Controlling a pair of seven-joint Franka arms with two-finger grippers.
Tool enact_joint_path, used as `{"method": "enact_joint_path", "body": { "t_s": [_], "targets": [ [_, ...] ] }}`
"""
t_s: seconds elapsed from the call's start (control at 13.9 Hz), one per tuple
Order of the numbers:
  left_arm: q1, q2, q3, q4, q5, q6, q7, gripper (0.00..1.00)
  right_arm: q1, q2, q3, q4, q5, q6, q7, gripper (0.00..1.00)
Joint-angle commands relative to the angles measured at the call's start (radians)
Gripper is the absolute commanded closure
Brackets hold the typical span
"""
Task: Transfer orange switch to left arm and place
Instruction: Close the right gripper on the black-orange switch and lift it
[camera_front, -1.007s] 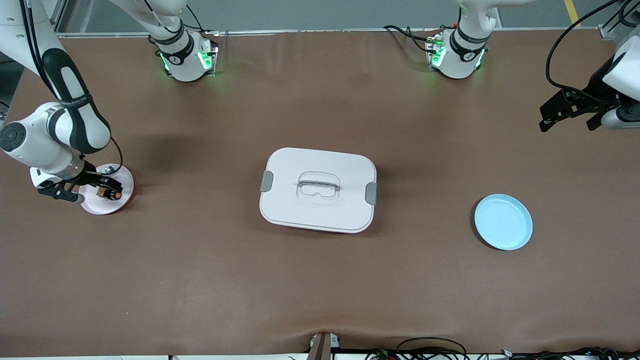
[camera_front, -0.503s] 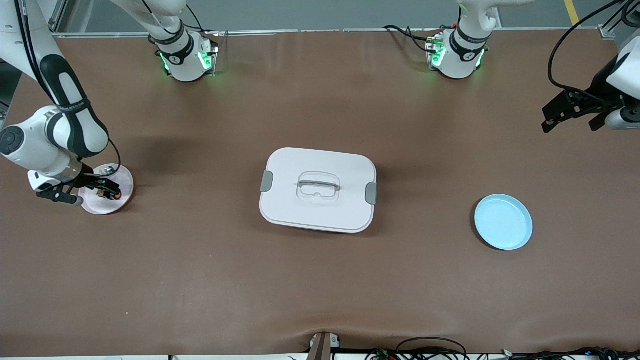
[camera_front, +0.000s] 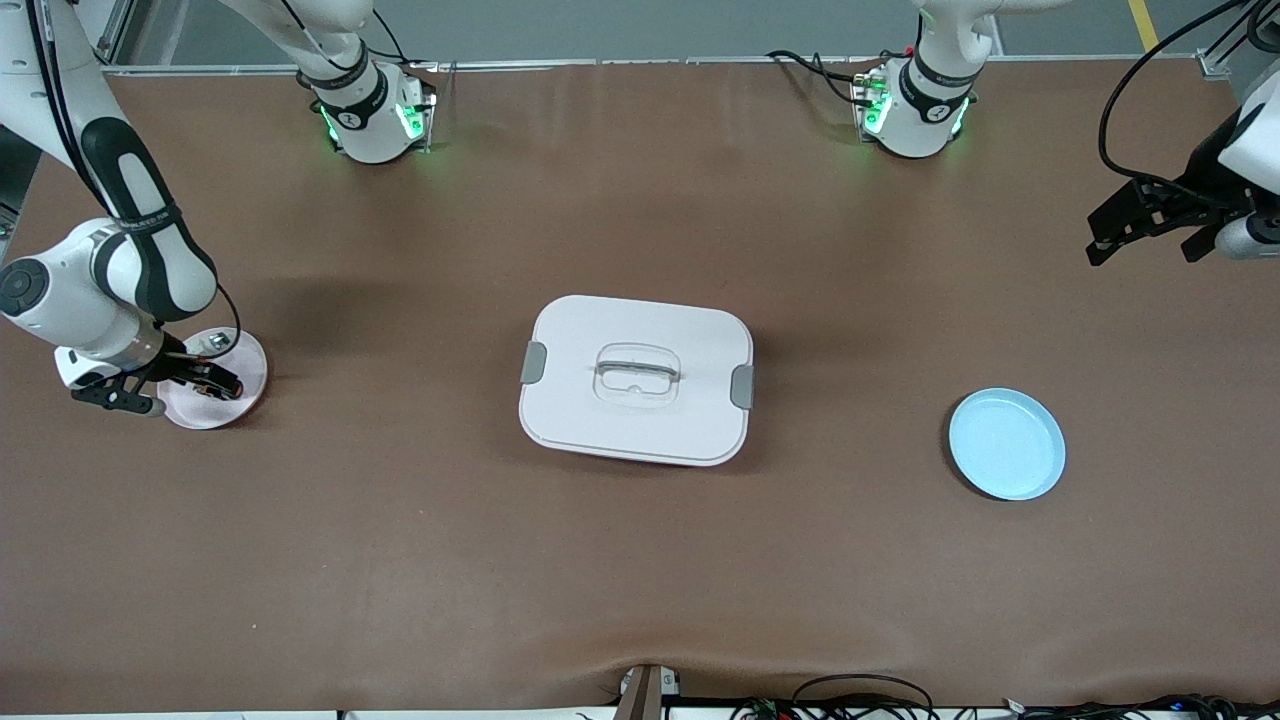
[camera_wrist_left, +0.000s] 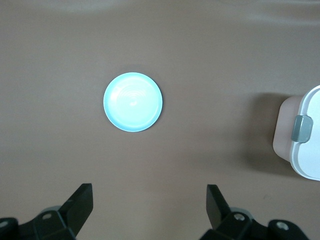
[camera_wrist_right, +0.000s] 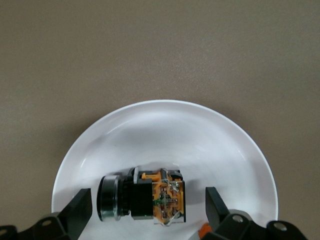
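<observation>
The orange switch (camera_wrist_right: 142, 199) lies on its side on a small white plate (camera_wrist_right: 165, 132), a black barrel with an orange rear block. My right gripper (camera_wrist_right: 147, 197) is low over this plate, open, with a finger on each side of the switch and a gap at both ends. In the front view the right gripper (camera_front: 178, 388) hangs over that plate (camera_front: 235, 352) at the right arm's end and covers most of the switch. The white box (camera_front: 636, 380) sits mid-table. My left gripper (camera_front: 1145, 240) waits up in the air at the left arm's end, open and empty (camera_wrist_left: 149, 195).
A light blue plate (camera_front: 1007, 443) lies between the box and the left arm's end, also seen from the left wrist as the blue plate (camera_wrist_left: 133, 102). The box's grey latch (camera_wrist_left: 302, 129) shows there too. A small clear-white part (camera_front: 215, 343) rests on the white plate's rim.
The right gripper has sunk lower over the white plate, its fingers now around the switch. The left gripper has stayed about where it was.
</observation>
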Motion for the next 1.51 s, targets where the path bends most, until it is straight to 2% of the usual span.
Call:
{"method": "enact_joint_path", "body": {
  "t_s": [0.0,0.07,0.43,0.65,0.72,1.08,1.29,1.44],
  "targets": [
    [0.003,0.018,0.003,0.034,-0.015,-0.023,0.016,0.00,-0.016,0.014,0.010,0.018,-0.002,-0.009,-0.001,0.58],
    [0.002,0.016,0.003,0.034,-0.015,-0.025,0.016,0.00,-0.023,0.014,0.010,0.018,0.002,-0.012,0.000,1.00],
    [0.000,0.012,0.001,0.034,-0.015,-0.034,0.016,0.00,-0.032,-0.005,0.013,0.029,0.005,-0.045,-0.001,1.00],
    [0.000,0.012,0.001,0.034,-0.016,-0.032,0.018,0.00,-0.017,-0.051,0.021,0.151,0.013,-0.350,0.075,1.00],
    [0.000,0.012,0.001,0.034,-0.015,-0.032,0.018,0.00,-0.003,-0.063,0.023,0.181,0.020,-0.413,0.113,1.00],
    [0.002,0.009,0.001,0.042,-0.071,-0.032,0.018,0.00,0.157,-0.184,0.026,0.207,0.068,-0.561,0.464,1.00],
    [0.000,0.004,0.001,0.056,-0.145,-0.032,0.011,0.00,0.253,-0.233,0.026,0.228,0.134,-0.644,0.662,1.00],
    [-0.001,-0.005,-0.005,0.056,-0.230,-0.046,0.004,0.00,0.336,-0.255,0.026,0.236,0.136,-0.658,0.803,1.00]
  ]
}}
